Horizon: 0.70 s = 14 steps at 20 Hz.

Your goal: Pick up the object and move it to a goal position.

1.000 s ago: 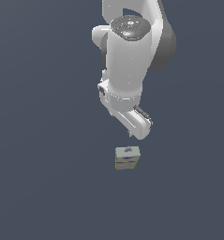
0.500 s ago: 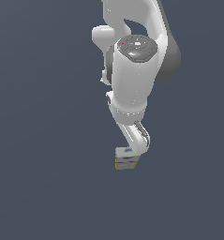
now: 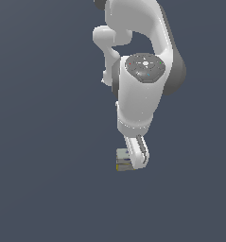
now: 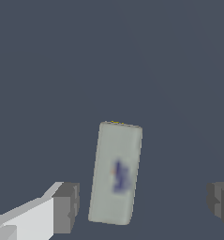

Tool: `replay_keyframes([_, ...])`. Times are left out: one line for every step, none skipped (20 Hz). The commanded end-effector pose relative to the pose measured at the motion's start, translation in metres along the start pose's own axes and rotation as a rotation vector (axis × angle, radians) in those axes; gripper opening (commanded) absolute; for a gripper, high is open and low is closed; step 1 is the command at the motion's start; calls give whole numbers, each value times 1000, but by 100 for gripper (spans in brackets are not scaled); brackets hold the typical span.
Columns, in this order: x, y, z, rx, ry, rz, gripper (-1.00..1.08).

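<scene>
The arm's tool (image 3: 135,159) hangs low, partly covering the small carton (image 3: 122,159) on the exterior view's right.

The arm (image 3: 138,99) above the pincer (image 4: 141,201) looks like smooth, glossy white plastic, with a darker grey, duller cap on its joint. The pincer's pads (image 4: 66,207) look matt dark grey, like rubber. Between them, the carton (image 4: 115,172) looks like matt off-white card with a blurred blue-purple print. The surface (image 3: 43,142) beneath is flat, matt slate grey.
</scene>
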<state>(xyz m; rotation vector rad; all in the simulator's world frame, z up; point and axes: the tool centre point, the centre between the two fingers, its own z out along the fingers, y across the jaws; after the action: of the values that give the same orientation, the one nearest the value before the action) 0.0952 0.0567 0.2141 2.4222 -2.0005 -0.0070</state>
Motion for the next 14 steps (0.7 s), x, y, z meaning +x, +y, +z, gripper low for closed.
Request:
replay_keyframes([-1, -4, 4, 1, 1, 41, 100])
replay_keyframes([-2, -6, 5, 2, 2, 54, 100])
replay_keyframes([-2, -7, 7, 2, 2, 66, 100])
replay_keyframes([-2, -8, 8, 2, 2, 76, 100])
replay_keyframes([-3, -9, 9, 2, 2, 85, 100])
replay_keyframes([-3, -10, 10, 3, 3, 93, 100])
replay_keyframes([-3, -10, 10, 3, 3, 100, 100])
replay_keyframes([-3, -11, 11, 3, 3, 105, 100])
replay_keyframes([-3, -11, 11, 3, 3, 110, 100])
replay_keyframes([-4, -12, 12, 3, 3, 113, 100])
replay_keyframes([-4, -12, 12, 3, 3, 114, 100])
replay_keyframes([-4, -12, 12, 3, 3, 115, 100])
replay_keyframes([-4, -11, 12, 3, 3, 111, 100])
replay_keyframes([-4, -11, 12, 3, 3, 111, 100])
